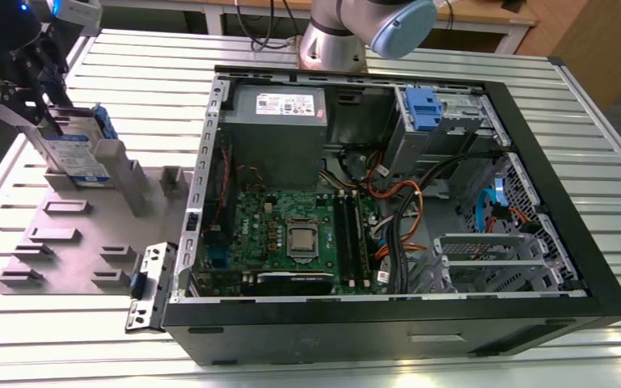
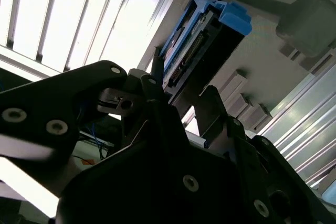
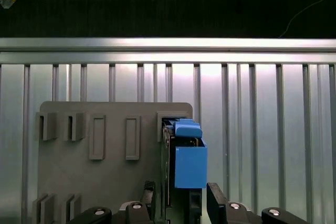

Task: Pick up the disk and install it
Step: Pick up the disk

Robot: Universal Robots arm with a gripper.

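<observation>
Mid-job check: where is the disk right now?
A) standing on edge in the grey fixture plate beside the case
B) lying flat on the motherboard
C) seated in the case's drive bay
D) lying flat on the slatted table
A: the disk stands on edge in a slot of the grey fixture plate, outside the open computer case, with the gripper at it.

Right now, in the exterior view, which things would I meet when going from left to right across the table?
disk → grey power supply box → blue clip
</observation>
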